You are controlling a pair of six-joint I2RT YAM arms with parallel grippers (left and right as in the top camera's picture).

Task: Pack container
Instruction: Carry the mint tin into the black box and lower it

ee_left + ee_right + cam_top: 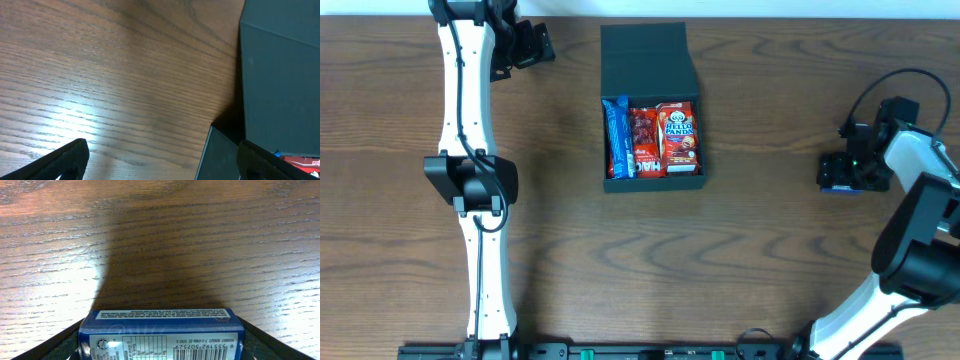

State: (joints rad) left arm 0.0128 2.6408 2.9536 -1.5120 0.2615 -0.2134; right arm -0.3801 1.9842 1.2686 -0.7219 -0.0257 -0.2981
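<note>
Three snack packets lie side by side in the container (655, 183) on the overhead, mid-table toward the far edge: a blue packet (617, 138), a red packet (642, 140) and a Hello Panda packet (679, 135). The lid flap (644, 52) lies open on the far side. The left gripper (538, 45) hovers well apart to the container's left, and the right gripper (840, 175) is far out right with a blue box (837, 186) between its fingers. Over to the left wrist: fingers (55, 162) spread wide, only wood grain of the table (100, 75) between them, the container's dark wall at the right. Right wrist now: the blue box, barcode label facing the camera, is between both closing fingers (55, 345) on the wood
</note>
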